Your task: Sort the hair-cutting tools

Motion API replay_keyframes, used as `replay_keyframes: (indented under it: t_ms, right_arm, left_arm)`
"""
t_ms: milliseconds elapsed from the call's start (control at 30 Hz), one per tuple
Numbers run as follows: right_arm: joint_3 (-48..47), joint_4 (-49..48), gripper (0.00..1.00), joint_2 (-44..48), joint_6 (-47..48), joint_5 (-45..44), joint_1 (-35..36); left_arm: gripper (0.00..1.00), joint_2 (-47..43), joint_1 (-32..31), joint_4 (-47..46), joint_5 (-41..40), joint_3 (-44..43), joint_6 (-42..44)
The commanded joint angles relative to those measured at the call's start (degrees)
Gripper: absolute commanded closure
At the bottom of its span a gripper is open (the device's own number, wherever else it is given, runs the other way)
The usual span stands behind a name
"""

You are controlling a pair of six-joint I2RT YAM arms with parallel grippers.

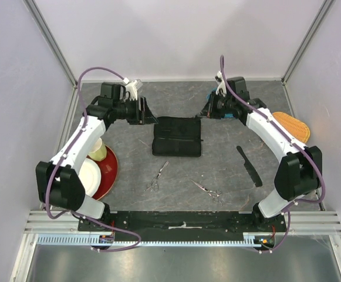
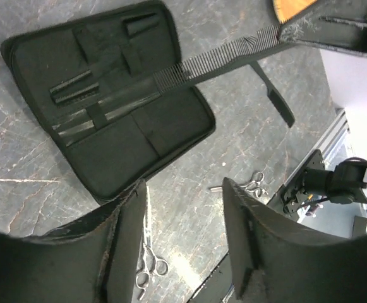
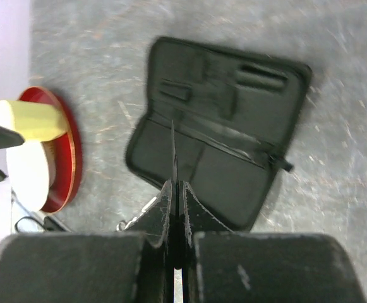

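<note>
The black folding case (image 1: 177, 136) lies open in the middle of the table. My right gripper (image 3: 175, 189) is shut on a black comb (image 3: 173, 151), which shows edge-on there. In the left wrist view that comb (image 2: 221, 63) reaches out over the case (image 2: 107, 95). A second comb (image 1: 249, 166) lies flat at the right. Two silver scissors rest in front of the case, one (image 1: 157, 177) on the left and one (image 1: 208, 189) on the right. My left gripper (image 2: 183, 233) hovers open and empty by the case's left end, above the left scissors (image 2: 146, 252).
A red plate (image 1: 108, 170) with a yellow cup (image 1: 98, 150) and a white bowl (image 1: 88, 175) stands at the left edge. An orange woven object (image 1: 293, 126) lies at the far right. Walls close in the table on three sides.
</note>
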State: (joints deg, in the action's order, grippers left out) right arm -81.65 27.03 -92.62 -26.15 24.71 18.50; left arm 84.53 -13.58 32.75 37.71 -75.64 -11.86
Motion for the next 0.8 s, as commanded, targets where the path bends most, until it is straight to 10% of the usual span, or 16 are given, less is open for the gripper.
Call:
replay_keyframes:
  t_ms: [0,767]
  right_arm:
    - [8.07,-7.24,1.0,4.11,-7.68,-9.85,-0.13]
    - [28.91,-11.73,1.0,4.29,-6.81,-13.37,-2.86]
  left_arm:
    - [0.46,5.63,0.05,-10.75,-1.34,6.18,-12.39]
    - [0.64,25.07,-1.18,-10.25,-5.81,13.32,-18.73]
